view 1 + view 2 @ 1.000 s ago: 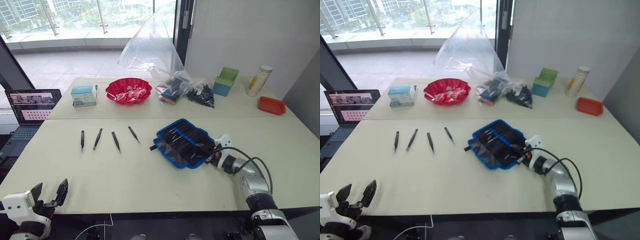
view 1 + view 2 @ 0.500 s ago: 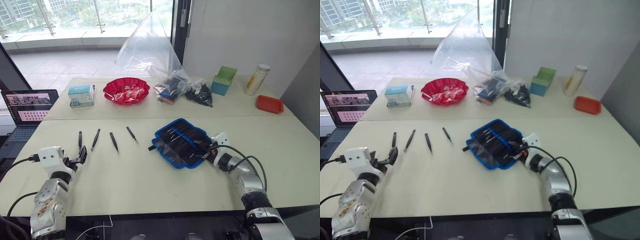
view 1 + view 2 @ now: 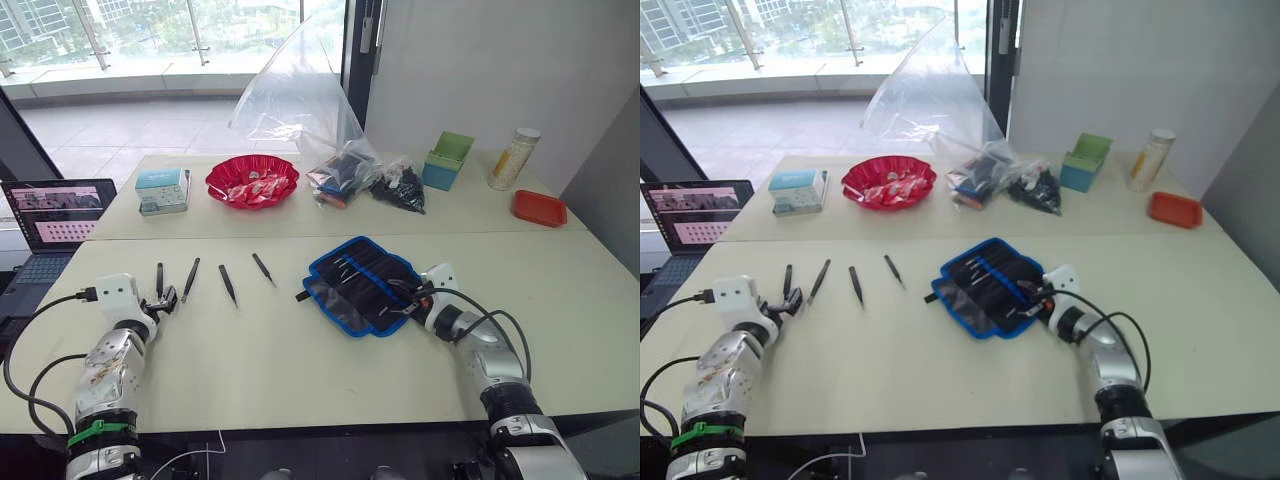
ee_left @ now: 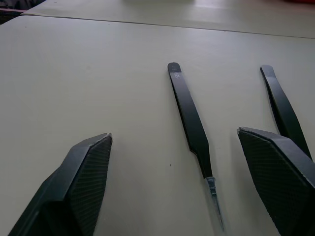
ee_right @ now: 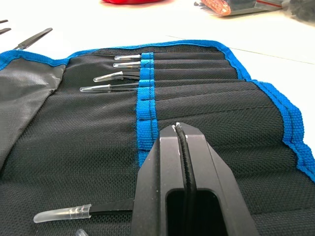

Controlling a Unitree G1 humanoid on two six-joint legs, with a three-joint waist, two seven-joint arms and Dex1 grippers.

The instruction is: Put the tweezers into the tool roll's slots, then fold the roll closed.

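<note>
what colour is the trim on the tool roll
Bright blue, edging the black tool roll; it shows best in the right wrist view.

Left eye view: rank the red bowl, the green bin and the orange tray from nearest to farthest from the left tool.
1. Red bowl, far side of the table, nearest the left tool.
2. Green bin, farther right.
3. Orange tray, by the right edge, farthest.
</note>
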